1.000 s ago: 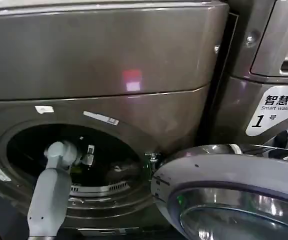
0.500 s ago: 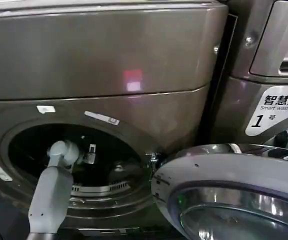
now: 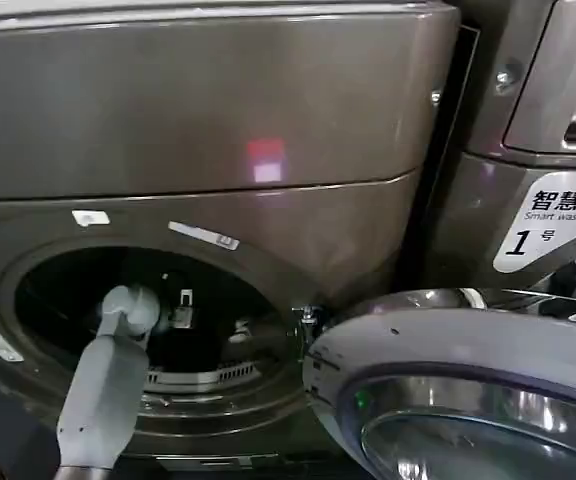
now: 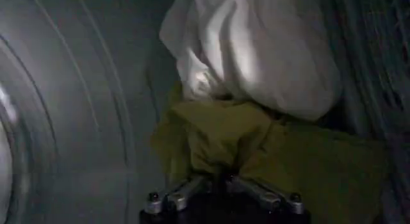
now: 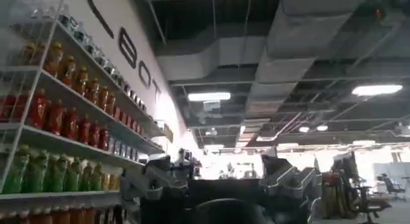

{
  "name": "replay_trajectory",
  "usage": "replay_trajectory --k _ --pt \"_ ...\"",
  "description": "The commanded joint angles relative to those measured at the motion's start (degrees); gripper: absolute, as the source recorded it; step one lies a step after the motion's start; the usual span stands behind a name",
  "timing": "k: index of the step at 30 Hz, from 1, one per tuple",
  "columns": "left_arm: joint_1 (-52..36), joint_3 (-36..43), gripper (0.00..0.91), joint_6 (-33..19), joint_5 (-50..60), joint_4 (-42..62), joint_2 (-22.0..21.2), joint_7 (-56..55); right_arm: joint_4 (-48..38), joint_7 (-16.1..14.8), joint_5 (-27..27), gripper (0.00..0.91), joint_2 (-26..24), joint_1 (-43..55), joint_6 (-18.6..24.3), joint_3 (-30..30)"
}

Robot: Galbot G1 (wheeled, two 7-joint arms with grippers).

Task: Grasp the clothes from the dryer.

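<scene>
Inside dryer (image 3: pixel 218 120) drum, left hand (image 4: pixel 221 180) clenched on yellow-green clothes (image 4: pixel 256 142); white cloth (image 4: pixel 256 46) above, speckles indistinct.

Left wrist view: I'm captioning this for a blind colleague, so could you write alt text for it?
The left gripper has its two metal fingers closed together on a fold of yellow-green clothes inside the dryer's dark drum. A white cloth is bunched directly against the yellow-green fabric, on its side away from the gripper.
</scene>
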Motion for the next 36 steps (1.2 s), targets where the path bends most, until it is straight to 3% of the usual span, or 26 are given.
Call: replay_trajectory --k 1,5,8,10,14,17,29,36 --pt "0.79 -4.20 0.000 8.85 -4.79 -3.35 -2.69 -14.90 0.09 -0.70 -1.77 0.907 0.16 0.40 0.43 -0.44" --pt "2.41 -4.35 0.000 12.50 -7.14 -7.28 -2.82 -20.18 1.10 -1.22 -1.66 0.907 0.56 0.29 -1.47 -0.24" --pt "2.33 -4.30 0.000 14.33 -8.14 -8.46 -3.20 -24.16 0.73 -1.06 -1.31 0.907 0.61 0.31 1.62 -1.02" --pt "1.81 -3.95 0.000 15.51 -8.24 -8.46 -3.64 -28.74 1.33 -1.04 -1.51 0.907 0.72 0.26 0.32 -1.08" --pt "0.31 -3.31 0.000 22.98 -12.54 -8.67 -5.43 -40.12 1.00 -0.92 -1.66 0.907 0.62 0.48 0.73 -1.02" --pt "-0.51 -2.73 0.000 24.93 -17.42 -8.31 -6.54 -47.25 0.94 -0.87 -1.64 0.907 0.70 0.49 1.13 -1.16" --pt "0.23 -1.56 0.000 27.80 -37.03 -11.39 -12.83 -78.44 0.54 -0.36 -1.66 0.907 0.35 0.26 1.48 -0.90" --pt "0.68 -2.24 0.000 27.68 -44.94 -11.29 -13.84 -82.56 -0.23 -0.15 -1.76 0.907 0.24 -0.11 1.88 -0.41"
